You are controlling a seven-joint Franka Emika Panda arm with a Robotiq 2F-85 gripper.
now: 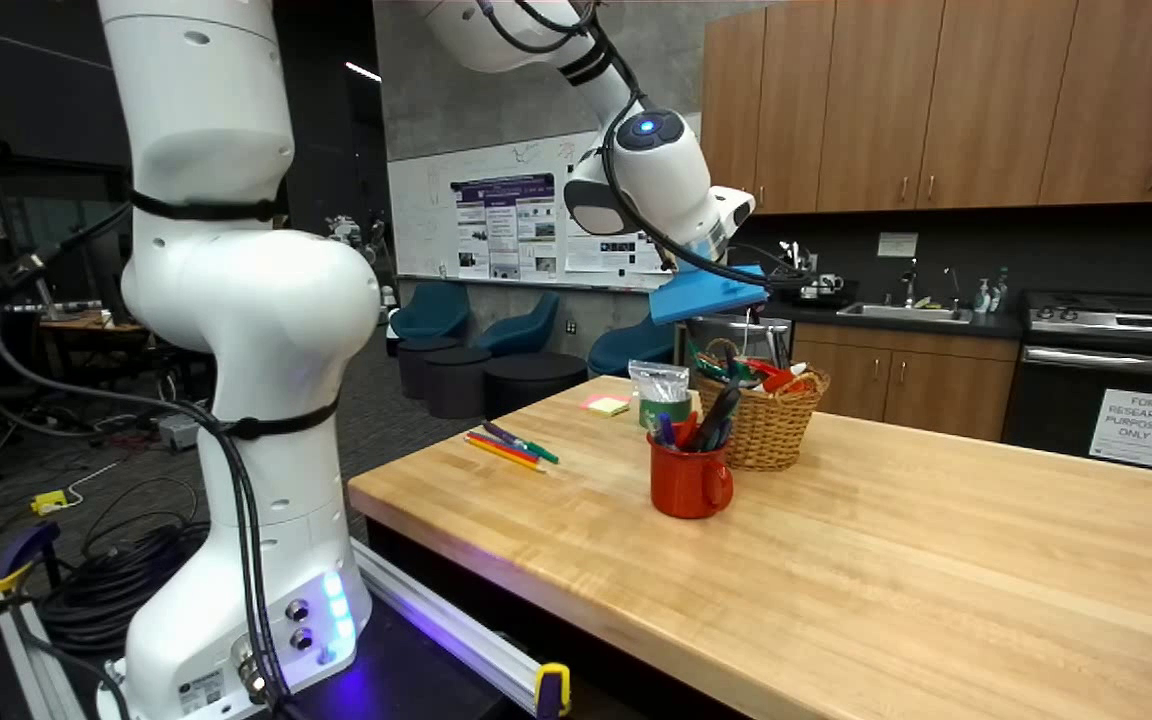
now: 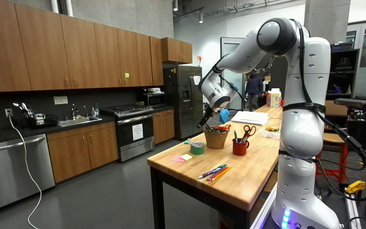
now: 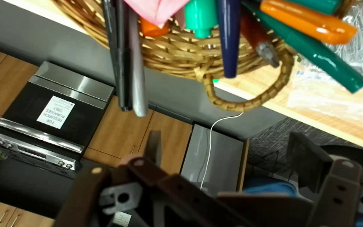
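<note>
In the wrist view my gripper (image 3: 230,154) stands open, with a wide gap and nothing held between its fingers. Nearest to it is a wicker basket (image 3: 175,53), whose looped handle hangs toward the jaws. Several pens stick out over the basket's rim, among them a black pen (image 3: 121,72), a dark blue pen (image 3: 228,41), a green pen (image 3: 323,60) and an orange pen (image 3: 310,22). From outside, the gripper (image 2: 201,124) hangs tilted just above and beside the basket (image 2: 216,140). A blue plate (image 1: 701,293) on the wrist hides much of the gripper in an exterior view.
A red mug (image 1: 686,480) holding scissors and pens stands close to the basket. Beside them are a green roll (image 2: 197,149) with a clear bag (image 1: 661,380) on top, sticky notes (image 2: 186,157) and loose pencils (image 1: 506,450). White papers (image 2: 250,117) lie farther along the table.
</note>
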